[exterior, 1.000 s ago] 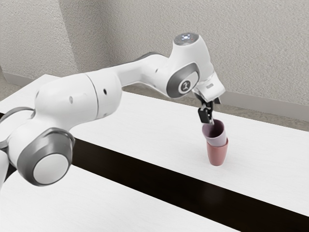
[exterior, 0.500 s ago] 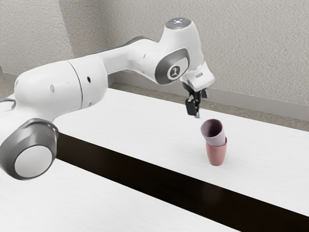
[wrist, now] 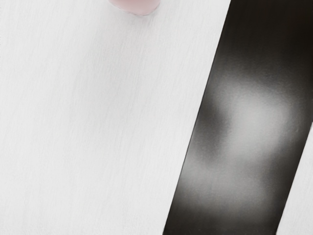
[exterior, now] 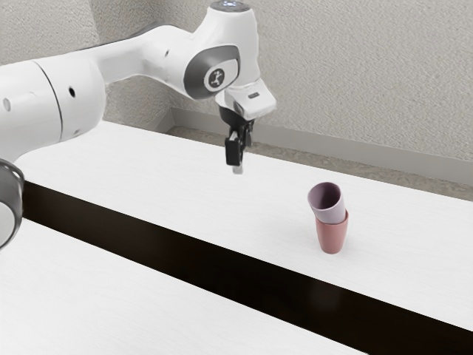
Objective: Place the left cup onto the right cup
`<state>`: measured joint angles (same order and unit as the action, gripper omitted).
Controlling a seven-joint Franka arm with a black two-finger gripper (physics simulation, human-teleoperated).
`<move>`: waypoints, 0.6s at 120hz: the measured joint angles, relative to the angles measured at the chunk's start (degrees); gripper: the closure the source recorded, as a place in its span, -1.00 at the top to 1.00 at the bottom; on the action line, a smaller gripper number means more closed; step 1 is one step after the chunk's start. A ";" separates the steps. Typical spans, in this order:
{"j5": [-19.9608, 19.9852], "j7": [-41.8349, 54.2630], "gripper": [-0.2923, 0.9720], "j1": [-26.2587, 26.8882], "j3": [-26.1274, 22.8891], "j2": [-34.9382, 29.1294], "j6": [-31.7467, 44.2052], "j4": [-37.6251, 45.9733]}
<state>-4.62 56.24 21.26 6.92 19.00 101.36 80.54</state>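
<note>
1. the white arm (exterior: 148, 59) is seen coming in from the exterior view's left and is raised high above the table (exterior: 133, 170).
2. the black gripper (exterior: 235, 157) is pointed downward, in the air above the white tabletop, on the wall side of the dark band (exterior: 222, 270).
3. whether the gripper is spread or pressed together cannot be told, as it is seen edge-on; no cup is pinched in it.
4. the gripper is held well apart from both cups, toward the exterior view's left of them and higher.
5. the lilac cup (exterior: 326, 200) is seated in the mouth of the pink cup (exterior: 332, 235), so the two are stacked and touching.
6. the lilac cup is tilted, with its open rim leaned toward the exterior view's left; the pink cup is stood upright on the table.
7. the stack is placed on the white part of the table, on the wall side of the dark band, toward the exterior view's right.
8. a textured pale wall (exterior: 369, 66) is seen behind the table.
9. in the wrist view, white tabletop is crossed by the dark band, on which a blurred pale reflection is seen.
10. a pale pink rounded shape (wrist: 134, 5) is seen on the white surface, apart from the dark band; which cup it belongs to cannot be told.
</note>
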 joint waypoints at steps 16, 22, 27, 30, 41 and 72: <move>-1.05 -1.59 0.54 -2.01 1.45 -4.21 -2.56 3.78; -1.24 -2.08 0.54 -3.20 1.75 -5.44 -3.16 4.83; -1.35 -2.46 0.54 -3.82 2.45 -6.62 -3.54 5.84; -1.40 -2.67 0.54 -4.12 2.81 -7.40 -3.72 6.51; -1.71 -3.37 0.54 -5.55 3.42 -10.19 -4.17 8.65; -3.41 -4.78 0.54 -8.05 3.89 -14.72 -4.95 11.37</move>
<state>-8.03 51.46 13.21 10.81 4.28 96.42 91.92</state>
